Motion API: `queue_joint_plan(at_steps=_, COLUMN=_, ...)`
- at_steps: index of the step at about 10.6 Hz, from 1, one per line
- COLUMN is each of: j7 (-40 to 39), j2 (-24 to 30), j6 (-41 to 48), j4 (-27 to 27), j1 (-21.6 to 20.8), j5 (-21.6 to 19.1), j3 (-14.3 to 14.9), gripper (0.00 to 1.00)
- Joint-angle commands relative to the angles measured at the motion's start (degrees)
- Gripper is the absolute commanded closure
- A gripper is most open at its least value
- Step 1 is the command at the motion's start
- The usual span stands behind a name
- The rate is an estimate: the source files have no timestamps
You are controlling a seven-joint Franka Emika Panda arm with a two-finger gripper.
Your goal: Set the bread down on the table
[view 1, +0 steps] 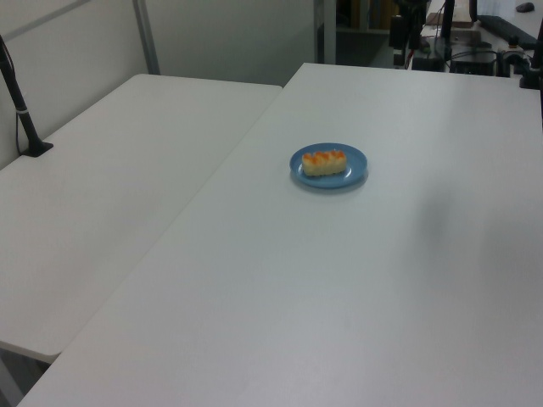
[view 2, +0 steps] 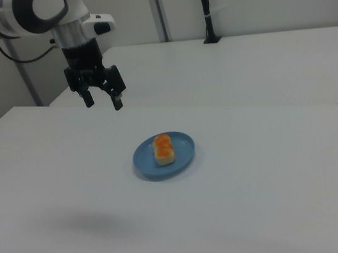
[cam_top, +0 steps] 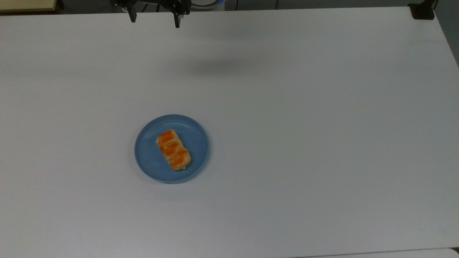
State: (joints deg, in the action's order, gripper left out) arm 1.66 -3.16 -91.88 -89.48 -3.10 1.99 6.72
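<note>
Hovering spread-fingered and empty, the gripper apparently awaited descent toward the bread, which lay on the plate.

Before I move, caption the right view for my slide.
Open tool high above the table, up-left of the bread lying on the blue plate.

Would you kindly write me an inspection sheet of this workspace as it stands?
Surface: white table, bare around the plate.
Job's things: bread lies on the blue plate, not yet on the table.
Clutter: nothing seen.
Grippers: gripper open, raised above the table, apart from the bread.
Cables: cable along a black post in the right view.
Surroundings: second white table alongside.
</note>
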Motion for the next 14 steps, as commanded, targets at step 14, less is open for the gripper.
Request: queue_joint_plan(at_steps=14, j7=-16.4, j2=-26.6, j6=-35.4, j4=1.9, j1=-1.2, j5=-0.3, j3=-0.1, gripper=0.0)
